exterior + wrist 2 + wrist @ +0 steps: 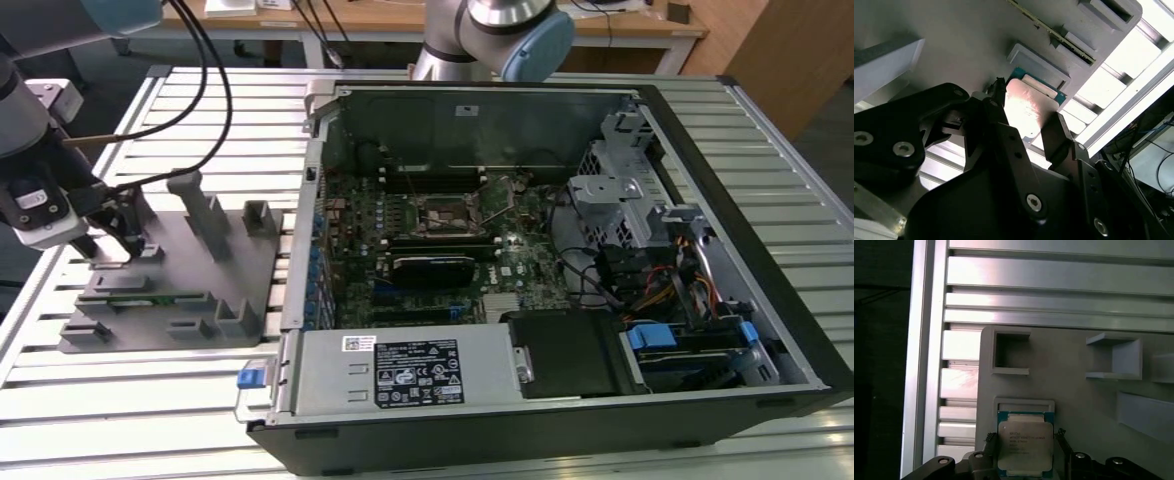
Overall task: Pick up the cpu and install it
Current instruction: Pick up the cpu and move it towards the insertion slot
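Probably light, stiff, fragile: the flat silver-topped cpu (1025, 445) rests in a grey fixture (1079, 405), the black claw (1024, 436) gripping 2 opposite edges, the safest hold.

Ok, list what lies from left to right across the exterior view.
Grey fixture → motherboard → metal drive cage → case's black right wall.

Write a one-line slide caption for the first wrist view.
Gripper at the cpu, which lies flat in its pocket on the grey fixture.
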